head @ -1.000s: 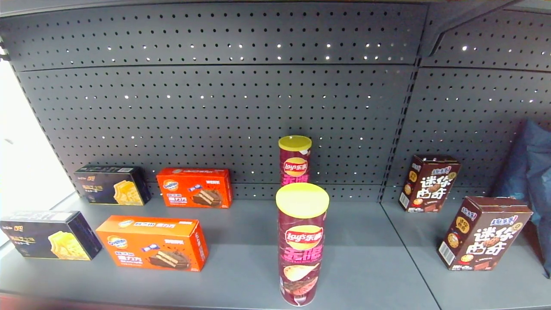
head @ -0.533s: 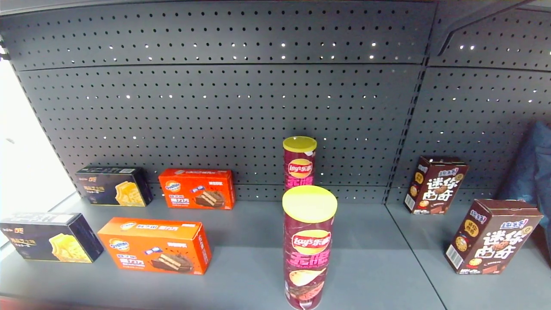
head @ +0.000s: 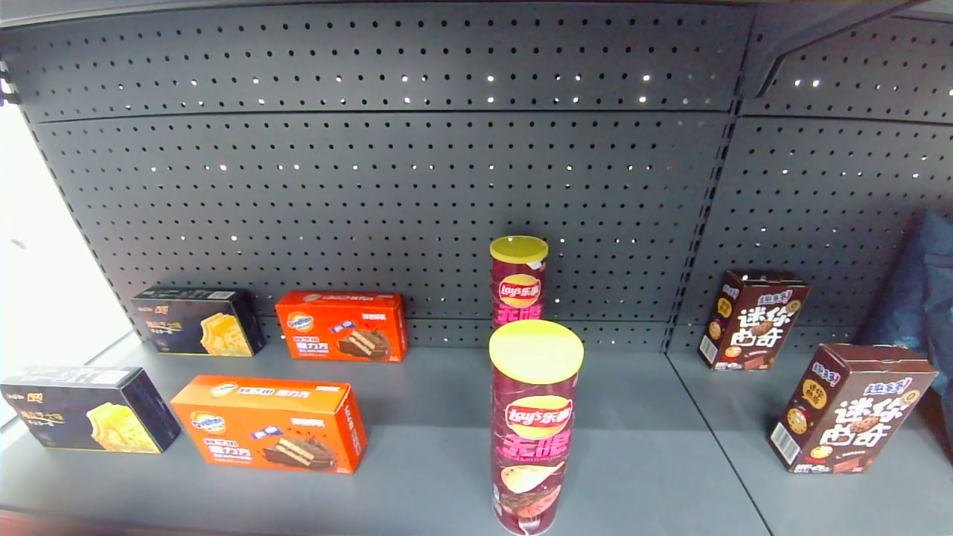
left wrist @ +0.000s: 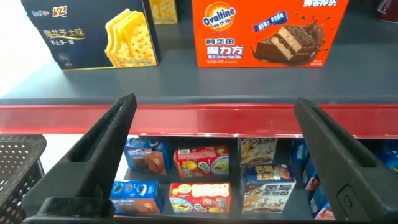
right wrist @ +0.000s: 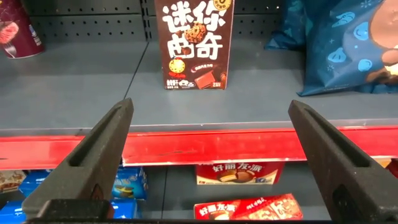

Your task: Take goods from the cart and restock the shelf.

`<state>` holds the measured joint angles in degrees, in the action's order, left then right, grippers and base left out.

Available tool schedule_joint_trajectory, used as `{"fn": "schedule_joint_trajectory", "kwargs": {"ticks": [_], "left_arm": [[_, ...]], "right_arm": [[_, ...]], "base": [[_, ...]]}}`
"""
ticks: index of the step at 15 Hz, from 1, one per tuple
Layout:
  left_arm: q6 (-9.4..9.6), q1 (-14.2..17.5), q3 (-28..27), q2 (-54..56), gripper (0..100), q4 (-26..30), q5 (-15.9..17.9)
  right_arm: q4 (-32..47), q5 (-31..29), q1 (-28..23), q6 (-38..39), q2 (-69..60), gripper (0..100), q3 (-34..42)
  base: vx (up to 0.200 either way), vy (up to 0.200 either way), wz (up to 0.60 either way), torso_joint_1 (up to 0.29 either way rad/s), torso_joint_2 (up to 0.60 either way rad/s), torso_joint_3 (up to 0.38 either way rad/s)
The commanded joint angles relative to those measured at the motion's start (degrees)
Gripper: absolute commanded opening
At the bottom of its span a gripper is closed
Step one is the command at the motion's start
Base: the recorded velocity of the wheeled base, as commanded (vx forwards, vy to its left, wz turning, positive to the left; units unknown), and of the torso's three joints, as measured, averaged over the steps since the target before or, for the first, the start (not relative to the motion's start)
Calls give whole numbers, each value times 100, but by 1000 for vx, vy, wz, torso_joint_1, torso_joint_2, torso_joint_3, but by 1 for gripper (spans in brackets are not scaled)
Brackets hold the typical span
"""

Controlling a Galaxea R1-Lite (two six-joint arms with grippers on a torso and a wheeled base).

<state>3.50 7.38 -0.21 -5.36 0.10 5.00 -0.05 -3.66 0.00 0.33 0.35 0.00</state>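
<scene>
On the grey shelf [head: 640, 461] two tall chip cans stand upright, one at the front [head: 534, 424] and one behind it [head: 518, 279]. Left of them lie two orange wafer boxes [head: 269, 423] [head: 341, 324] and two dark cracker boxes [head: 89, 408] [head: 197, 320]. Two brown cookie boxes [head: 849, 406] [head: 752, 318] stand to the right. My left gripper [left wrist: 214, 102] is open in front of the shelf's red edge [left wrist: 211, 118], below a cracker box [left wrist: 102, 34] and an orange box [left wrist: 267, 31]. My right gripper [right wrist: 210, 104] is open before a brown cookie box [right wrist: 196, 43].
A blue snack bag [right wrist: 345, 43] leans at the shelf's far right. Below the red edge a lower shelf holds several small boxes [left wrist: 199, 180]. A black wire basket [left wrist: 15, 168] sits low to one side. Bare shelf lies between the cans and the cookie boxes.
The head view has shifted a little, so the whole shelf sits slightly further right in the picture. The goods themselves have not moved.
</scene>
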Motion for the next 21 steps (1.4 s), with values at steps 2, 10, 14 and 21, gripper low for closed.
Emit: {"fn": "schedule_joint_trajectory", "kwargs": {"ticks": [2,10,14,21], "left_arm": [[19,1,3,0,100,8,1],[-7,-755,3,536,100,25,1],[2,-755,12,536,100,17,1],[-7,-755,3,536,100,8,1]], "right_arm": [[5,5,0,2,9,100,0],[-4,-3,0,2,9,100,0],[-4,5,0,2,0,100,0],[-4,5,0,2,0,100,0]], "base": [[0,0,0,0,0,0],[0,0,0,0,0,0],[0,0,0,0,0,0],[0,0,0,0,0,0]]}}
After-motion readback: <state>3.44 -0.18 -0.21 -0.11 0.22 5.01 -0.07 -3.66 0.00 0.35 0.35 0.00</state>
